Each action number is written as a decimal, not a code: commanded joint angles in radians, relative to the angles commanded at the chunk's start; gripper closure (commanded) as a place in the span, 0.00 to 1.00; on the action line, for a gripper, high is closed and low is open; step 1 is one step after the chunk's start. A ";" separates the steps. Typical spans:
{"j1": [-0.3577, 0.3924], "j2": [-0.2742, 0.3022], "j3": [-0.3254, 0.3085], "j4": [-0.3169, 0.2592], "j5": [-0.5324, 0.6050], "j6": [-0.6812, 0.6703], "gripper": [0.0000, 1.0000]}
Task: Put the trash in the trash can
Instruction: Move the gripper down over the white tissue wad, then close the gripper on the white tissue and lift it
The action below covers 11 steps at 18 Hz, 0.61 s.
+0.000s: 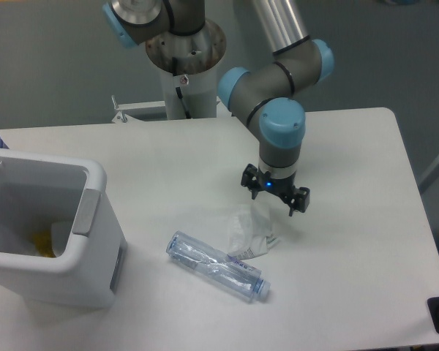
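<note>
Near the table's (351, 241) middle, I hold my gripper (274, 194), fingers spread, above the crumpled plastic bag (247, 228) to grasp it; bottle (216, 266) alongside; trash can (47, 234) at the left edge.

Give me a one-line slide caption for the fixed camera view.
Open claw hovering above the crumpled plastic bag, plastic bottle alongside, white trash can at table's left.
</note>
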 joint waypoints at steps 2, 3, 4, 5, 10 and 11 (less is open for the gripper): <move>-0.003 -0.009 0.018 0.005 0.000 -0.071 0.00; -0.009 -0.015 0.034 0.009 0.000 -0.095 0.00; -0.017 -0.020 0.044 0.015 0.000 -0.117 0.04; -0.020 -0.028 0.051 0.020 0.000 -0.141 0.13; -0.023 -0.035 0.068 0.020 -0.002 -0.221 0.91; -0.023 -0.035 0.068 0.020 -0.002 -0.221 1.00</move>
